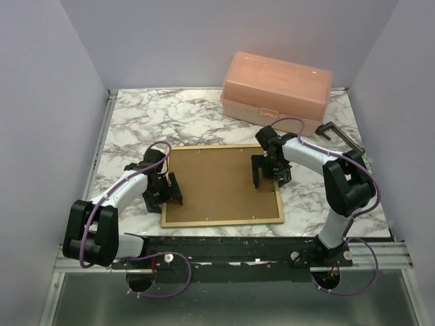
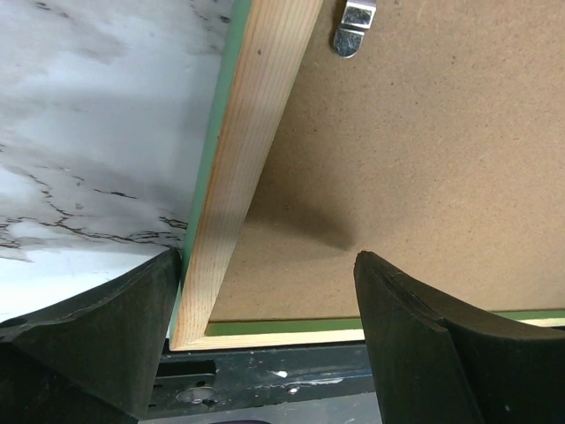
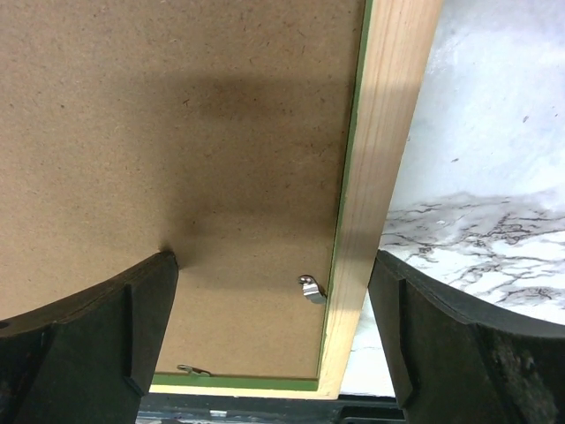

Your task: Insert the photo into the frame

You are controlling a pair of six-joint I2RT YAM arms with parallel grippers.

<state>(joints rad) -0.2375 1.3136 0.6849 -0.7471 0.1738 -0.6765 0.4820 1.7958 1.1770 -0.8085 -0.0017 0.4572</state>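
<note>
Left end effector and right end effector stood wide open, each straddling one rail of the frame (backing panel between them); peach box lay beyond the right one.

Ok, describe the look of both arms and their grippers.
The left arm and right arm match: white rounded links, bulky black joint housings, thin purple cables looping along them. The left gripper and right gripper are black, with broad, matte wedge-shaped fingers.
</note>
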